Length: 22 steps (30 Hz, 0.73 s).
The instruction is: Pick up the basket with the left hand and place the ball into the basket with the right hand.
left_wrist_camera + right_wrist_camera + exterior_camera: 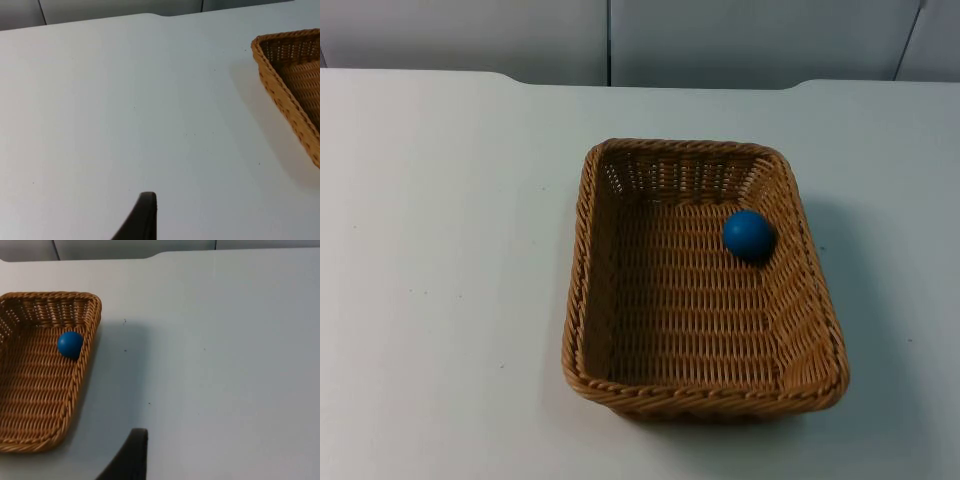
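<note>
A woven tan basket (582, 250) sits flat on the white table, slightly right of centre. A blue ball (748, 235) lies inside it, against the right wall near the far corner. In the right wrist view the same ball (70, 344) rests by the basket's right wall. My left gripper (145, 220) hangs over bare table to the left of the basket, whose corner rim (280, 85) is well apart from it. My right gripper (132, 455) is over bare table to the right of the basket, holding nothing that I can see.
The grey partition wall (720, 40) closes off the table's far edge. White table top (440, 280) stretches wide on the basket's left, with a narrower strip on its right (910, 250).
</note>
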Motion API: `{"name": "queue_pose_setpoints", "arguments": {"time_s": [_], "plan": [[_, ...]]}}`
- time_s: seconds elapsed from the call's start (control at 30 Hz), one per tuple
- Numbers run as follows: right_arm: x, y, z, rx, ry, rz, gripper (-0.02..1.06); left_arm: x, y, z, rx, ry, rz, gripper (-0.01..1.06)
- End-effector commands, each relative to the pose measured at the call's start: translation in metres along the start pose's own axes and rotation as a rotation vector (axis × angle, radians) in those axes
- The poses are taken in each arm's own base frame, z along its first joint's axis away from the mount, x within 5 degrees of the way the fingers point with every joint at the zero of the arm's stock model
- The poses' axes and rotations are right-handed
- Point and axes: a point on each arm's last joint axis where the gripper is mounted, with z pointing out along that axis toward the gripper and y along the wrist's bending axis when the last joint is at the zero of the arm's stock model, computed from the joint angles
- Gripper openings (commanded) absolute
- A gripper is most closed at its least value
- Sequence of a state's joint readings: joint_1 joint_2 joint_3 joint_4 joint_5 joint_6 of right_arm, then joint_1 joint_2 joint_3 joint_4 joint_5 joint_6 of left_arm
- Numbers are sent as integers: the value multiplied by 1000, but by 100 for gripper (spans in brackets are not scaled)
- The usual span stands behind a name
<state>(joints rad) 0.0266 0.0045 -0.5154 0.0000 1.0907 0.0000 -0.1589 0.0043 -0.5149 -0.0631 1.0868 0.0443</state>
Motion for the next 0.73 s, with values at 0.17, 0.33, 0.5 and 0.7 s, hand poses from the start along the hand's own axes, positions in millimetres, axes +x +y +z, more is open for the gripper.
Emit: {"name": "queue_pose_setpoints", "arguments": {"time_s": [0.17, 0.33, 0.5, 0.7], "plan": [[1, 0, 1, 6, -9, 3, 105, 0, 0, 0, -3, -13, -10, 92], [1, 0, 1, 6, -9, 3, 105, 0, 0, 0, -29, -13, -23, 92], [1, 0, 1, 6, -9, 3, 105, 0, -1, 1, -86, -14, -51, 92], [1, 0, 1, 6, -9, 3, 105, -1, -1, 1, -144, -15, -81, 92]]}}
